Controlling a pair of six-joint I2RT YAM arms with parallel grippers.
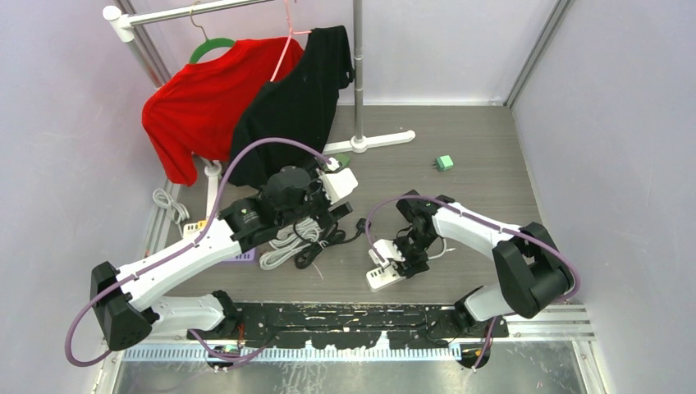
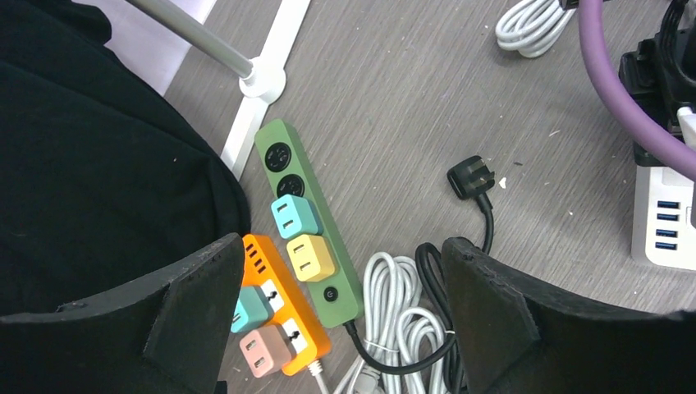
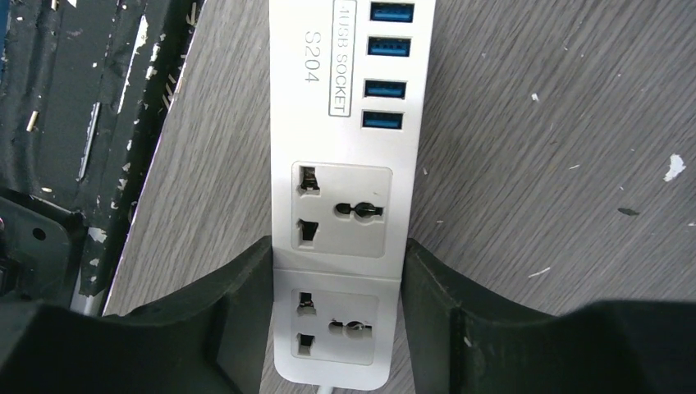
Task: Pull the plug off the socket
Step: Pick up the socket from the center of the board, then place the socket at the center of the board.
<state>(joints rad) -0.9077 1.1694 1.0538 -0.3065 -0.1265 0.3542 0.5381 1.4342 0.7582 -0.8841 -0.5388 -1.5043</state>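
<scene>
My right gripper [image 3: 338, 246] is shut on the cord end of a white socket strip [image 3: 345, 82], with a finger pressed against each long side. Its two universal sockets and several blue USB ports are empty. In the top view this strip [image 1: 383, 273] lies near the front edge under the right gripper [image 1: 408, 256]. A black plug [image 2: 473, 176] lies loose on the floor with its cable. My left gripper [image 2: 345, 246] hangs open above a green strip [image 2: 343, 283] carrying a teal plug [image 2: 294, 217] and a yellow plug [image 2: 309, 257]. Beside it is an orange strip [image 2: 299, 316] with teal and pink plugs.
Coiled white cables [image 2: 402, 328] lie beside the green strip. A clothes rack base [image 1: 369, 141] stands behind, with a red shirt [image 1: 205, 98] and a black shirt [image 1: 295, 103] hanging low. A small green block [image 1: 444, 162] sits far right. Walls close both sides.
</scene>
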